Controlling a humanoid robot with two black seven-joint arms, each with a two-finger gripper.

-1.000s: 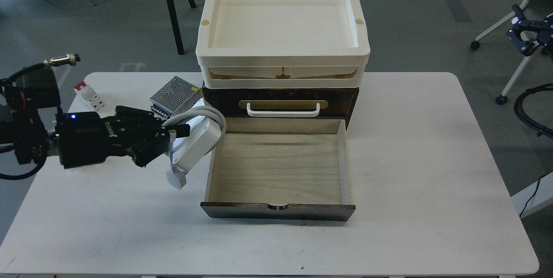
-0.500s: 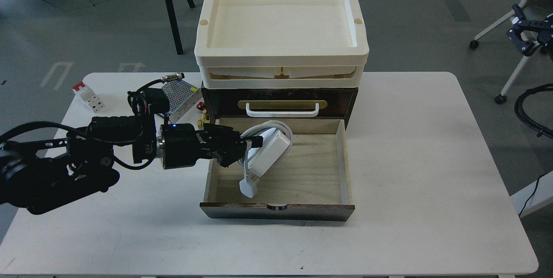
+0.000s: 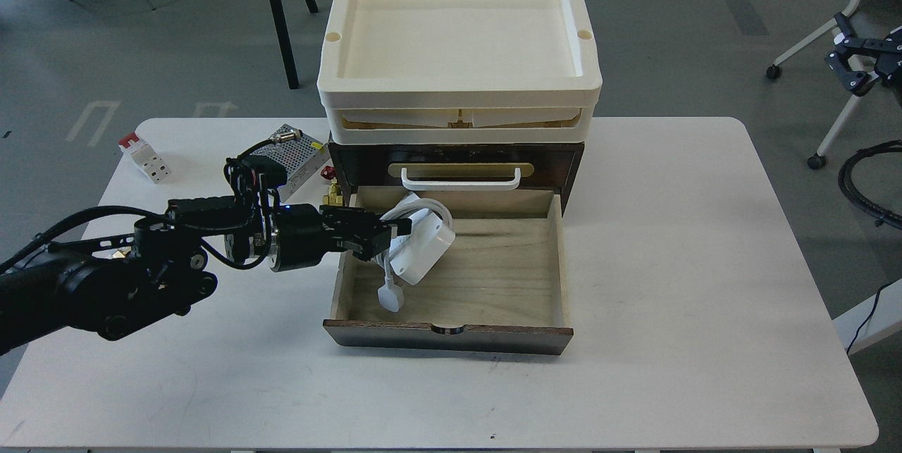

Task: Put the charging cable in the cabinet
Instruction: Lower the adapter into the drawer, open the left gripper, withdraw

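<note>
The cabinet (image 3: 571,157) is a small dark brown chest on the white table, and its lower drawer (image 3: 493,277) is pulled out, showing pale wood inside. My left gripper (image 3: 396,231) reaches over the drawer's left wall and is shut on the charging cable (image 3: 426,252). The white brick hangs tilted inside the drawer's left half, with its cord looped over the top. The white plug end (image 3: 390,298) dangles close to the drawer floor. My right gripper (image 3: 838,44) is raised far off to the right, away from the table, with its fingers apart and empty.
A cream plastic tray (image 3: 458,97) sits on top of the cabinet. A silver perforated metal box (image 3: 299,153) and a small red-and-white part (image 3: 146,155) lie at the table's back left. The upper drawer's white handle (image 3: 461,178) is just above the open drawer.
My left gripper carried the charging cable rightward from beside the drawer to over it, then lowered it into the drawer's left half. The drawer front shifted slightly.
</note>
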